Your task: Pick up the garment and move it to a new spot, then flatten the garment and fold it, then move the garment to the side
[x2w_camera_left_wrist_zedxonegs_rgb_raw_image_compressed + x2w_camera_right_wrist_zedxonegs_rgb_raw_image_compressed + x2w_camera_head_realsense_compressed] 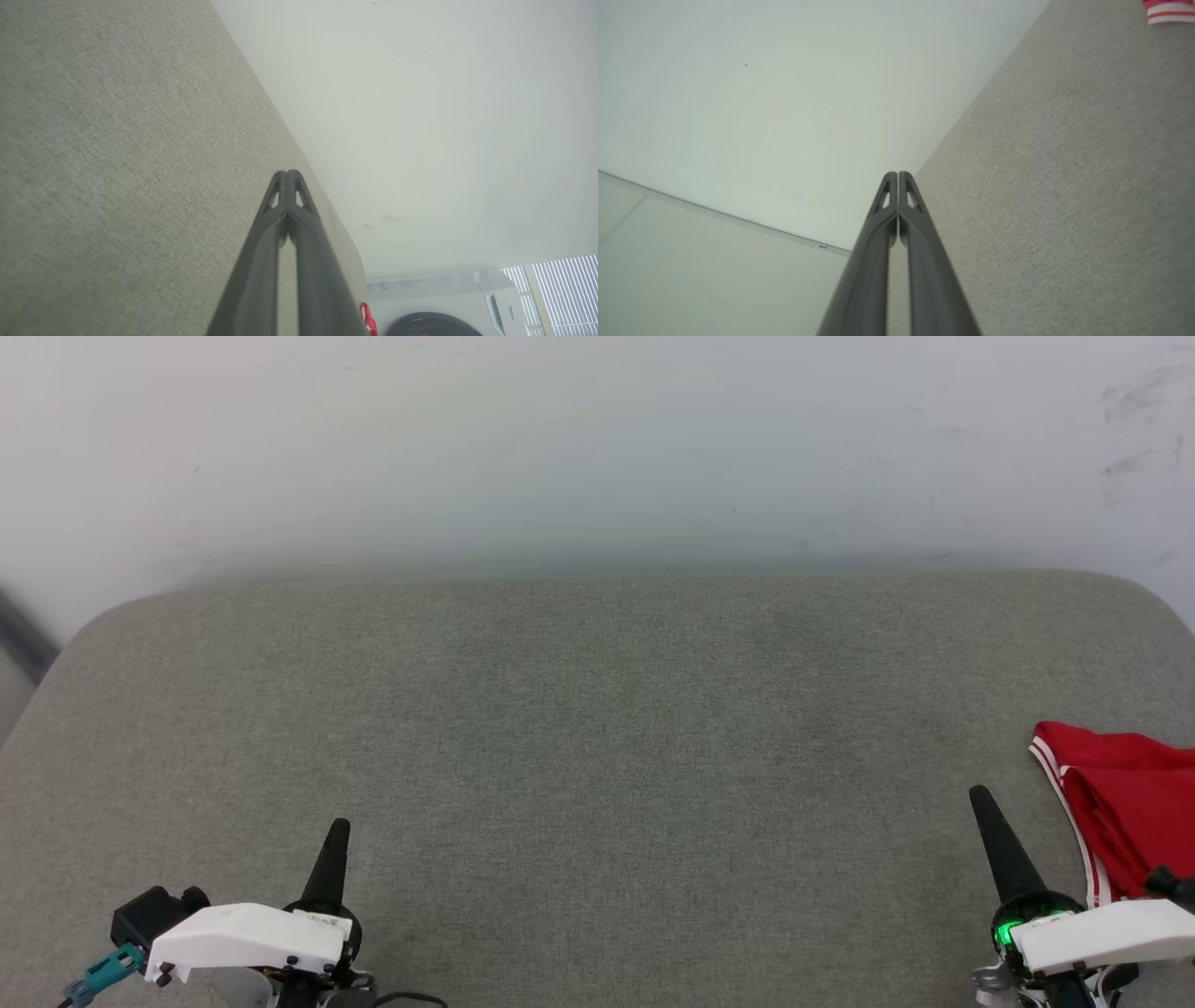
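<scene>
The red garment [1125, 821] lies folded at the right edge of the grey fabric surface, its red-white striped trim along its left side; part of it runs out of the head view. A strip of that trim [1168, 10] shows at the top right of the right wrist view, and a red sliver [369, 321] at the bottom of the left wrist view. My right gripper [980, 795] sits just left of the garment, shut and holding nothing, tips together [897, 174]. My left gripper [340, 825] rests at the lower left, shut and bare [288, 172].
The grey padded surface [597, 728] stretches wide between my two grippers, backed by a pale wall [597, 448]. A white washing machine [439, 303] and window blinds [556, 294] stand beyond the surface's far end in the left wrist view.
</scene>
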### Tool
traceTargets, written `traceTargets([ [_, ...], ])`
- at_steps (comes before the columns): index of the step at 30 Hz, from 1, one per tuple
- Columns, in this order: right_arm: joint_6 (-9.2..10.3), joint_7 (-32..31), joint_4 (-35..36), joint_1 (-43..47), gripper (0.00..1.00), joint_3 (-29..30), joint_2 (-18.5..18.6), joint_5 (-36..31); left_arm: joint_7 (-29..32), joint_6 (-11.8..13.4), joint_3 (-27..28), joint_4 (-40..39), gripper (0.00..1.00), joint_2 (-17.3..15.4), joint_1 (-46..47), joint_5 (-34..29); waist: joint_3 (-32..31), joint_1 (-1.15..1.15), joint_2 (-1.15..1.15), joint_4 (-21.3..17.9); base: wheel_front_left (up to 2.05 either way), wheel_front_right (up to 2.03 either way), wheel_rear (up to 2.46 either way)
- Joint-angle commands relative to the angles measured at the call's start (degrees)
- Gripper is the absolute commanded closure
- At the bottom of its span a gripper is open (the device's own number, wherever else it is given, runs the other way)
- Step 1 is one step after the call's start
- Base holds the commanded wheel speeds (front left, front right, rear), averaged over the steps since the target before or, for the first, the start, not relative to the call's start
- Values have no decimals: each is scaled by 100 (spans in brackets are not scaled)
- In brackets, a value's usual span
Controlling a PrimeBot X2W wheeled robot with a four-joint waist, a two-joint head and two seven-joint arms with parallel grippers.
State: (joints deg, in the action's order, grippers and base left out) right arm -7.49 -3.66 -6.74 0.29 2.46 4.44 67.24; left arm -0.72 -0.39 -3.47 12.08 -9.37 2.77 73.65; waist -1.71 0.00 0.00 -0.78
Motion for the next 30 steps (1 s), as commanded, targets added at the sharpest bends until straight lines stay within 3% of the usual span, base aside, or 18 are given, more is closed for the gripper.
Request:
traceTargets([
  [1, -1, -15, 1, -130, 100, 15, 37, 145, 28, -47, 64, -29, 100, 20, 149, 98, 4, 0, 0, 2, 0, 0, 0],
  [30, 0, -84, -419, -449, 100, 126, 12, 1617, 422, -446, 594, 105, 100, 372, 277, 1146, 100, 0, 0, 41, 0, 0, 0],
])
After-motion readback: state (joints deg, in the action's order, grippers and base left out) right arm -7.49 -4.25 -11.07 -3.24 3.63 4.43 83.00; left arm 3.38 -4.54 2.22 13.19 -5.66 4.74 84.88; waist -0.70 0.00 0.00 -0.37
